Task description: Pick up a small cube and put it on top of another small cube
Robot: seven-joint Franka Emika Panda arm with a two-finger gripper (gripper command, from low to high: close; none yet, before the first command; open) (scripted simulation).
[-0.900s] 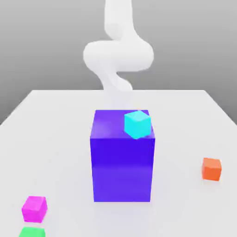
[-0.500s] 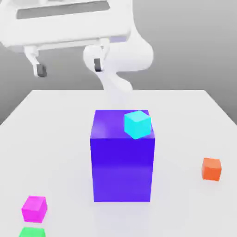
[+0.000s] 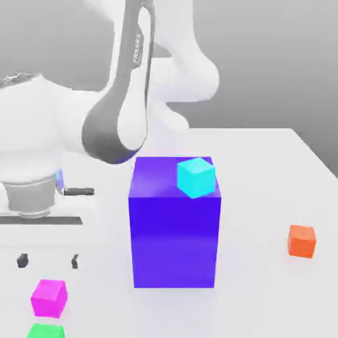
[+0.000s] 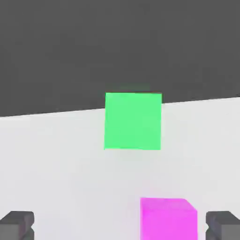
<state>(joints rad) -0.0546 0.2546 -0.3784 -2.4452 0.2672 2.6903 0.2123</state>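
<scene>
Gripper [image 3: 49, 261] now down left of blue block [image 3: 174, 241] (ext. view's left), fingers apart, nr magenta cube [image 3: 49, 298]; prob. pre-grasp, needs centring.

Exterior view: the camera faces the arm [image 3: 112, 125] across the table [image 3: 264, 178], looking slightly downward from beyond the blocks. Hand view: close, downward view from the hand at the table edge. Shared by both: the green cube [image 3: 46, 331] [image 4: 133, 121] and pink cube [image 3: 49, 298] [image 4: 168, 219].
</scene>
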